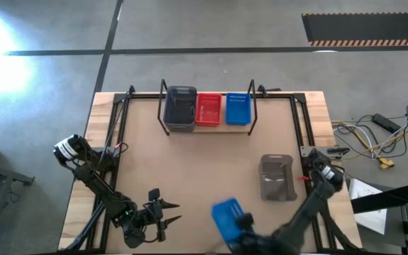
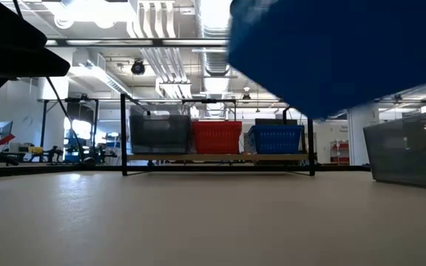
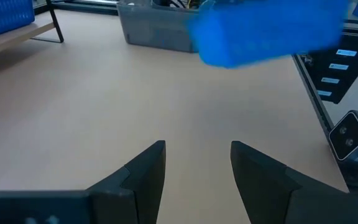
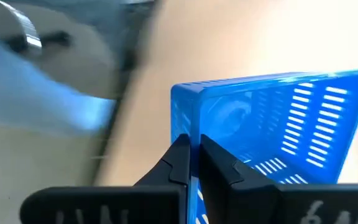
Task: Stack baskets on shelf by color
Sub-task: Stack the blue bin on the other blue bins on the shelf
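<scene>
The shelf point(image 1: 163, 113) stands at the table's far side. On it, from left to right, stand a dark grey basket point(image 1: 180, 108), a red basket point(image 1: 208, 109) and a blue basket point(image 1: 238, 108). Another grey basket point(image 1: 276, 177) rests on its base on the table at the right. My right gripper point(image 1: 243, 225) is shut on a second blue basket point(image 1: 227, 214), which hangs clear above the table's near edge and fills the upper part of the low view point(image 2: 346, 52). My left gripper point(image 1: 170, 214) stands open at the near left, nothing between its fingers. My right gripper pinches one wall of the blue basket at its rim point(image 4: 194, 127), close to a corner, with one finger inside the basket and one outside. The fingers slant down from the near right. The basket is lifted clear of the table and tilted.
Bare tabletop lies between the shelf and the grippers. A black frame point(image 1: 119, 113) runs along the table's left, far and right edges. Cables point(image 1: 370, 138) lie on the floor beyond the right edge.
</scene>
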